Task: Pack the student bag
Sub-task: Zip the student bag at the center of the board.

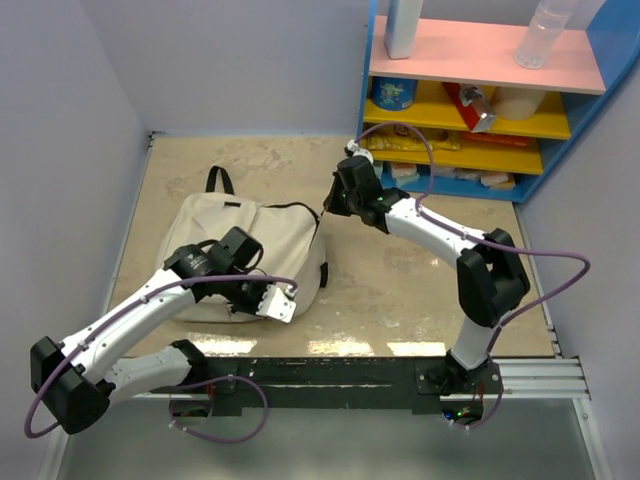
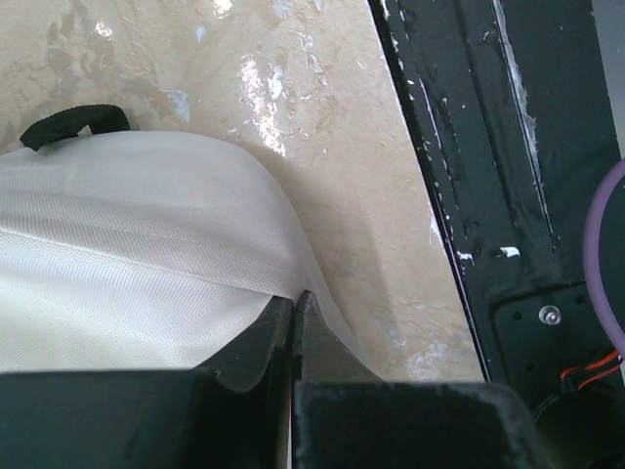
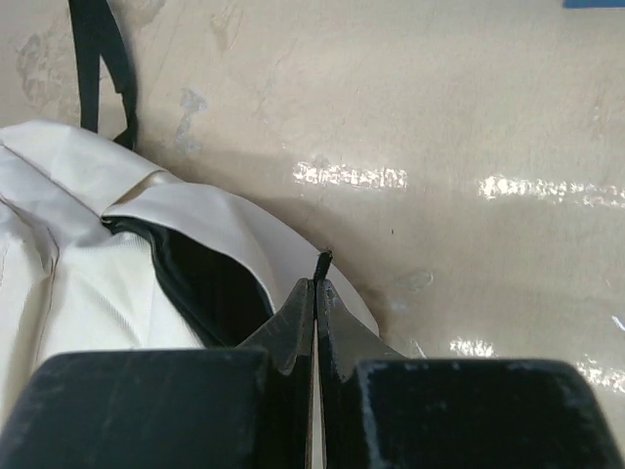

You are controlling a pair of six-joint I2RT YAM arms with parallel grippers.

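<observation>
Student bag (image 1: 240,240) lies on the table (image 1: 400,290), its opening along the right edge. Right gripper (image 3: 314,285) is clenched on the zipper pull (image 3: 322,262) there. Left gripper (image 2: 296,301) pinches fabric at the near corner.

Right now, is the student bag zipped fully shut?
No: in the right wrist view the student bag gapes open along its black zipper trim, showing dark interior beside the right hand.

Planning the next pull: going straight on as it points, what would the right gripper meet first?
Likely the bare table: past the right gripper, shut on a black tab, only its surface shows; the student bag lies to one side. Depth is unclear.
</observation>
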